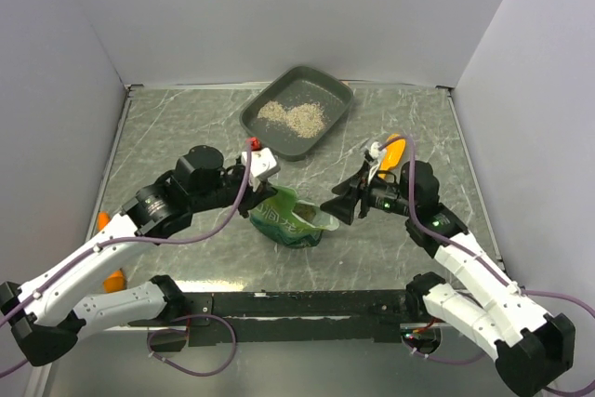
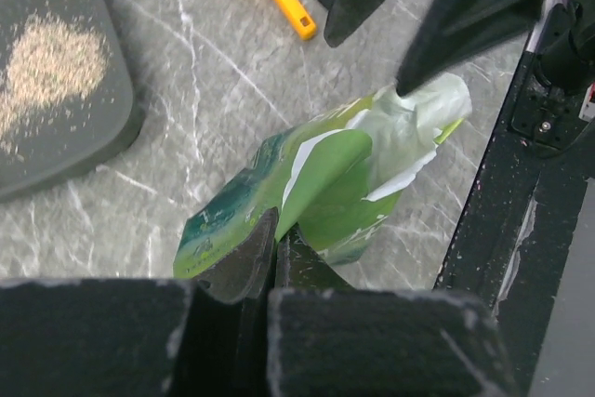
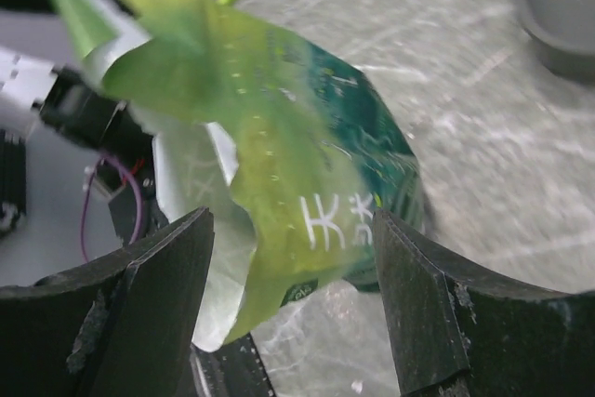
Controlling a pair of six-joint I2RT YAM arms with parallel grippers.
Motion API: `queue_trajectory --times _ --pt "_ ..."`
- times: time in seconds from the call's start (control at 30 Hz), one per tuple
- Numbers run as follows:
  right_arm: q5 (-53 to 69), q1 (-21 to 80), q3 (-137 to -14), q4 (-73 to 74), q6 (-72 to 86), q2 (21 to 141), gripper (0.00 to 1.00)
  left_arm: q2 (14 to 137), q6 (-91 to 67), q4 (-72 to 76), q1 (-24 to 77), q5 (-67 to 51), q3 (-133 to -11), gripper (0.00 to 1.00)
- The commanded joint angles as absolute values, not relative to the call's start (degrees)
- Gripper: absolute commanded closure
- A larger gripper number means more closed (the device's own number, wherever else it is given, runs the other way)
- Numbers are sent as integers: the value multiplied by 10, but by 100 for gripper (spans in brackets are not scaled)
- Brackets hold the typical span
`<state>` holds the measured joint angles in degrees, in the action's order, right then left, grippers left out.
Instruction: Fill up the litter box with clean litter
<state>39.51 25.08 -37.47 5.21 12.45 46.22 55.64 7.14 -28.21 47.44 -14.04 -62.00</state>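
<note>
1. Where the two arms meet at the centre of the overhead view, the left gripper (image 1: 258, 194) is clenched on one edge of the green bag (image 1: 290, 218).
2. In the left wrist view, the closed jaws pinch a fold of the bag at lower centre of the frame, and the bag extends up and to the right from them.
3. The right gripper (image 1: 340, 205) is released. Its jaws stand wide apart at the opposite, right-hand end of the bag.
4. In the right wrist view, the bag hangs between the two fingers (image 3: 158, 295). The frames do not show whether either finger presses on it.
5. The litter box (image 1: 321, 81) sits on the table (image 1: 177, 137) at upper centre of the overhead view, well apart from the bag and both grippers.
6. The litter (image 1: 294, 116) lies as a small loose pile inside the box, and most of the floor around it is bare.
7. An orange scoop (image 1: 393, 152) lies on the table beside the right arm, at right of centre.
</note>
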Motion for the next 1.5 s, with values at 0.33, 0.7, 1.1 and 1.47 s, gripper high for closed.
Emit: queue_trajectory --times 0.33,0.7,1.1,1.47 --pt "574 270 -337 -205 66 490 20 555 7 -309 469 -2 -703 99" --pt "529 308 -316 -202 39 488 19 574 11 -312 434 -3 -723 99" --pt "399 321 -271 -319 35 554 19 571 14 -325 412 -23 -735 99" --pt "432 321 -247 -409 59 585 19 559 16 -326 407 -28 -717 99"
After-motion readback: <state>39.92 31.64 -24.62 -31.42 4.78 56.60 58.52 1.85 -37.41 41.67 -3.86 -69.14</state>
